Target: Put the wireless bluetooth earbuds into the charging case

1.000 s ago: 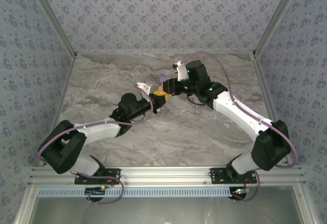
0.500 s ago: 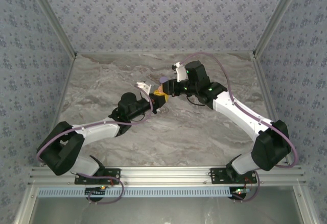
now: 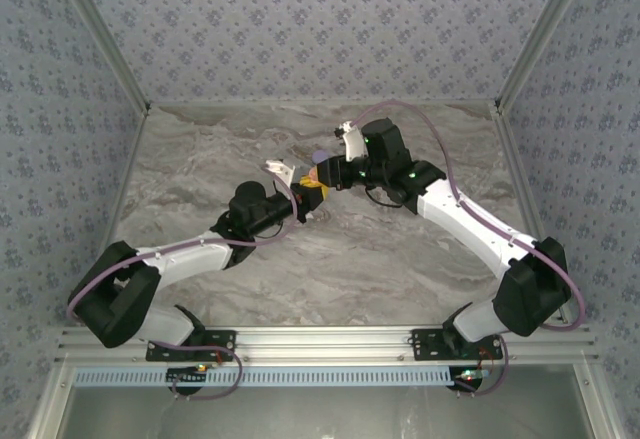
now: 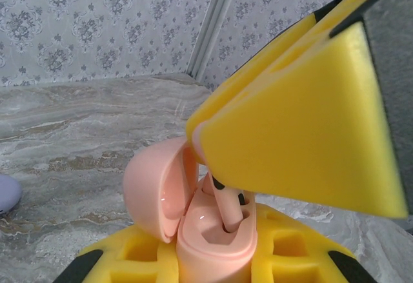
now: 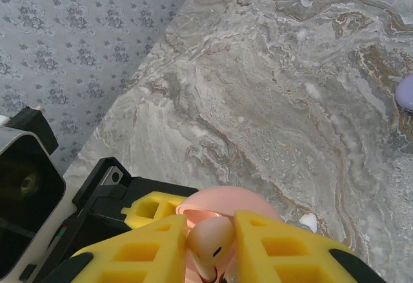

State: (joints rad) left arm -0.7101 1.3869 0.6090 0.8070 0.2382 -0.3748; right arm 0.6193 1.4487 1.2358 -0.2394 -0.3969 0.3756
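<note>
My left gripper (image 4: 213,260) is shut on a pink charging case (image 4: 213,234), which stands upright between its yellow pads with its lid (image 4: 151,189) swung open to the left. My right gripper (image 5: 210,247) is shut on a whitish-pink earbud (image 5: 210,239) and holds it over the case from above. The earbud's stem (image 4: 231,209) reaches down into a slot of the case. In the top view the two grippers meet at mid-table, left gripper (image 3: 303,199) and right gripper (image 3: 322,181) tip to tip.
A lilac rounded object (image 5: 406,93) lies on the marble table just behind the grippers, the same lilac object (image 4: 5,194) showing at the left wrist view's edge. A small whitish piece (image 5: 308,222) lies on the table near the case. Patterned walls enclose the table (image 3: 400,259).
Both grippers have barely shifted, a touch to the left. Both grips are unchanged.
</note>
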